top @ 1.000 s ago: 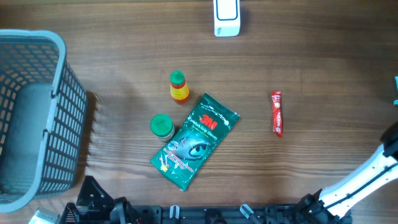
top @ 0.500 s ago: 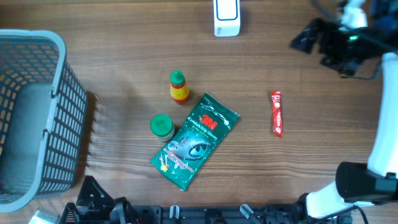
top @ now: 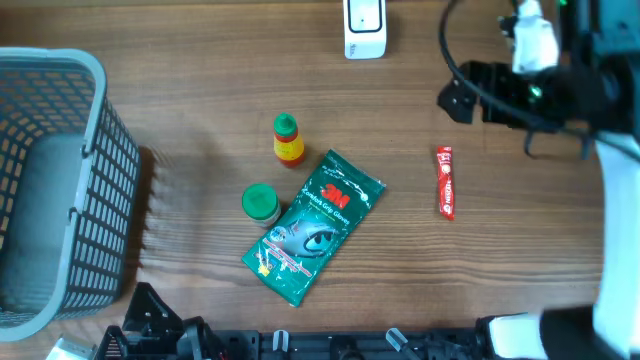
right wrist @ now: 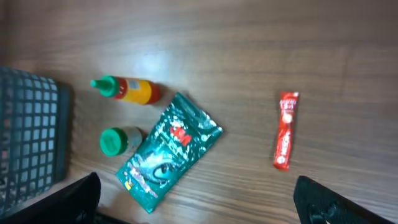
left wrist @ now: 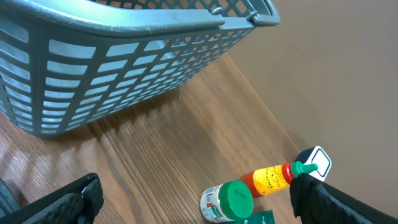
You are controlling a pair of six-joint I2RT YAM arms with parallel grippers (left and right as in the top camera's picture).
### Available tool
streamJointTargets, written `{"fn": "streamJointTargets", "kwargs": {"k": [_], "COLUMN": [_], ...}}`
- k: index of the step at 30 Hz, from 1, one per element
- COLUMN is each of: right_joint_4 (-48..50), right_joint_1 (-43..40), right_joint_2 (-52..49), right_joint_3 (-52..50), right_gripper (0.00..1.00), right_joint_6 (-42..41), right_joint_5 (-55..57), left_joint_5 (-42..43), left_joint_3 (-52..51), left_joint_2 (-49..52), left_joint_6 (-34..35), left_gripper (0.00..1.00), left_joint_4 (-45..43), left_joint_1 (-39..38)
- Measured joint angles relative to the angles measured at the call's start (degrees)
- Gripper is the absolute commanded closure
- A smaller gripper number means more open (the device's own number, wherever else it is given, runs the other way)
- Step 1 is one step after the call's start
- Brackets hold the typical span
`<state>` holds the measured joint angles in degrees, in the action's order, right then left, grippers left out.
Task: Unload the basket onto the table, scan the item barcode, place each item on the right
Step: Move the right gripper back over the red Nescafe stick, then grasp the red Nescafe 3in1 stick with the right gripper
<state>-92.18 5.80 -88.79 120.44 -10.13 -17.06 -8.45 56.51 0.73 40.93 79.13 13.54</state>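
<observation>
A brown wood-grain tabletop [top: 200, 90] is filling the overhead view, its grain running left to right. Diffuse light is falling evenly on it, giving a faint pale sheen in the right wrist view. In the left wrist view, a plain tan surface [left wrist: 336, 74] is lying beyond the tabletop's far edge; whether wall or floor cannot be told.

The overhead camera looks straight down on the table [top: 200, 90]. The left wrist camera sits low, angled at the basket [left wrist: 124, 56], upper left. The right wrist camera looks down from high. All 3 share the sauce bottle [top: 287, 140] and green-lidded jar [top: 261, 203].
</observation>
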Motion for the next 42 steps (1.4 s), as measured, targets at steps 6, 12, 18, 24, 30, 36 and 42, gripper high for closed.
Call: {"fn": "streamJointTargets", "kwargs": {"k": [6,12,18,24,30,36,42], "right_joint_4": [-0.46,12.39,34.49,52.5,53.31,53.35,53.37], "right_joint_1": [0.0,0.0,0.0,0.0,0.0,0.0,0.0], "right_joint_2": [22.32,30.99,22.43,7.56,-6.91,-9.68,-9.68], "right_joint_3": [-14.47,-43.45,-66.62,-67.28,-67.28,-67.28,-67.28], "right_gripper": [0.0,0.0,0.0,0.15,0.44,0.85,0.96], "right_joint_6": [0.42,-1.25,-3.06,-5.42,-6.47,-6.69,-8.24], "right_joint_5": [2.16,2.05,-7.74,7.08,17.62,21.03,21.68], "left_joint_5": [0.02,0.0,0.0,0.0,0.0,0.0,0.0], "left_joint_3": [0.0,0.0,0.0,0.0,0.0,0.0,0.0], "left_joint_2": [0.0,0.0,0.0,0.0,0.0,0.0,0.0], "left_joint_6": [0.0,0.0,0.0,0.0,0.0,0.0,0.0], "left_gripper": [0.0,0.0,0.0,0.0,0.0,0.0,0.0], "left_joint_4": [-0.04,-0.04,-0.04,0.02,-0.02,-0.02,-0.02], "left_joint_1": [0.0,0.0,0.0,0.0,0.0,0.0,0.0]}}
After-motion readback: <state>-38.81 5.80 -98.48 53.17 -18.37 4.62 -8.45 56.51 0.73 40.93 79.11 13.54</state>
